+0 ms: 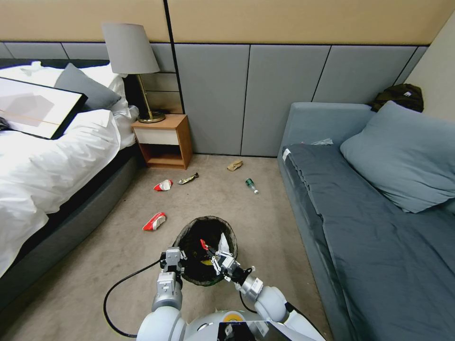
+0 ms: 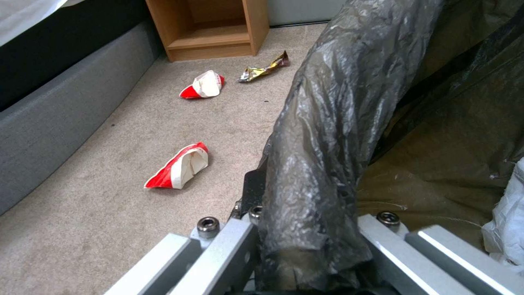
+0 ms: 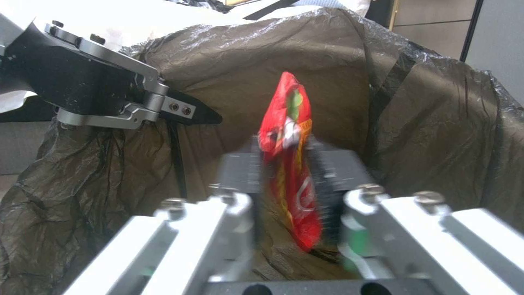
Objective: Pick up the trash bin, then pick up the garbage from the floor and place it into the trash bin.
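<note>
Bedroom floor (image 1: 118, 246): your left gripper (image 1: 176, 263) clamps trash bin (image 1: 227, 228) rim; right gripper (image 1: 209, 251) is releasing red wrapper (image 3: 287, 164) over bin; two red-white wrappers (image 1: 155, 221), foil scrap (image 1: 188, 178), brown paper (image 1: 234, 165), green bottle (image 1: 251, 185) left.

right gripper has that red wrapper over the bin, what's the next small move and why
Probably keep opening the right gripper and let the red wrapper drop. It is between the fingers inside the bag-lined mouth of the trash bin, which the left gripper holds by the rim, so it should fall in.
</note>
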`<state>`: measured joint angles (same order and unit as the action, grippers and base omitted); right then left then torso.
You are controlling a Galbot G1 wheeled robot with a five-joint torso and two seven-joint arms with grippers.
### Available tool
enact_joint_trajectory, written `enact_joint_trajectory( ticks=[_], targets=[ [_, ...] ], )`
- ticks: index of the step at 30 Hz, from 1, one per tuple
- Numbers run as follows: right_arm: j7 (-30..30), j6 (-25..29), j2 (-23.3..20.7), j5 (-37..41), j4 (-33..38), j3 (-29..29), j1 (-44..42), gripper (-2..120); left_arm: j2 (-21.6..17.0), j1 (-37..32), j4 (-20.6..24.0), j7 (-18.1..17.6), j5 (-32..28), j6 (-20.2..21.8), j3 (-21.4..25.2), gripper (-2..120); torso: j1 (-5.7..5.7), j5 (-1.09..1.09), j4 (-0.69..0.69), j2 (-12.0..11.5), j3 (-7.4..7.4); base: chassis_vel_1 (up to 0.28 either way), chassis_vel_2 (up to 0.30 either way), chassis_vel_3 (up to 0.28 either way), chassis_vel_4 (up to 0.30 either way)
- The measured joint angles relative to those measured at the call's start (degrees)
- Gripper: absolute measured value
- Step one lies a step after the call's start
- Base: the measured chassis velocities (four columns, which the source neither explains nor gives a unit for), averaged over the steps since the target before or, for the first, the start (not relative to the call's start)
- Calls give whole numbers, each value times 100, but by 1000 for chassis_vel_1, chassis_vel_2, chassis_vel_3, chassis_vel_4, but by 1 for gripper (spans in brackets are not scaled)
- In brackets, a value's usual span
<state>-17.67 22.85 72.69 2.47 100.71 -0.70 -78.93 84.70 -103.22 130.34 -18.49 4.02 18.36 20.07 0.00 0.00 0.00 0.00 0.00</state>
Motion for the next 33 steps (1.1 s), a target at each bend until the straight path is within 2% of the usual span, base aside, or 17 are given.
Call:
enact_joint_trajectory(
  ticks=[1, 2, 3, 5, 7, 9, 11, 15, 16, 18, 27, 33],
  targets=[
    [0, 0, 0, 0, 0, 0, 0, 35, 0, 0, 0, 0, 0, 0, 0, 0, 0, 0, 0, 0, 0, 0, 0, 0, 0],
    [6, -3, -1, -4, 6, 4, -2, 43, 0, -5, 0, 0, 2, 0, -7, 0, 0, 0, 0, 0, 0, 0, 0, 0, 0],
    [11, -4, -1, -7, 14, 6, -5, 47, 0, -9, 0, 0, 5, 0, -14, 0, 0, 0, 0, 0, 0, 0, 0, 0, 0],
    [16, -9, -3, -8, 24, 7, -9, 49, 0, -12, 0, 0, 9, 0, -22, 0, 0, 0, 0, 0, 1, 0, 0, 0, 0],
    [32, -27, -7, -10, 43, 13, -10, 62, 0, -19, 10, 0, 17, 0, -40, 0, 0, 0, 0, 0, 0, 0, 0, 0, 0],
    [36, -32, -7, -11, 43, 14, -9, 64, -1, -20, 14, 0, 18, 0, -41, 0, 0, 0, 0, 0, 0, 0, 0, 0, 0],
    [48, -48, -7, -12, 45, 15, 0, 77, -22, -37, 25, 0, 18, 0, -32, 0, 0, 0, 0, 0, 1, 0, 0, 0, 0],
    [51, -59, -8, -12, 59, 5, 5, 86, -32, -60, 27, 0, 19, -1, -29, 0, 0, 0, 0, 0, 0, 0, 0, 0, 0],
    [57, -70, -8, -12, 65, -6, 9, 93, -33, -62, 27, 1, 20, -4, -29, 0, 0, 0, 0, 0, 0, 0, 0, 0, 0],
    [71, -78, -7, -12, 65, -22, 18, 98, -31, -62, 27, 1, 23, -7, -30, 0, 0, 0, 0, 0, 0, 0, 0, 0, 0],
    [86, -90, -16, -14, 168, 8, 26, 100, -27, -55, 16, 2, 28, -14, -34, 0, 0, 0, 0, 0, 0, 0, 0, 0, 0],
    [656, 30, 107, -144, 695, 104, -129, 100, -13, -23, -17, 2, 16, -23, 12, 0, -1, 0, 0, 0, 0, 0, 0, 0, 0]
  ],
)
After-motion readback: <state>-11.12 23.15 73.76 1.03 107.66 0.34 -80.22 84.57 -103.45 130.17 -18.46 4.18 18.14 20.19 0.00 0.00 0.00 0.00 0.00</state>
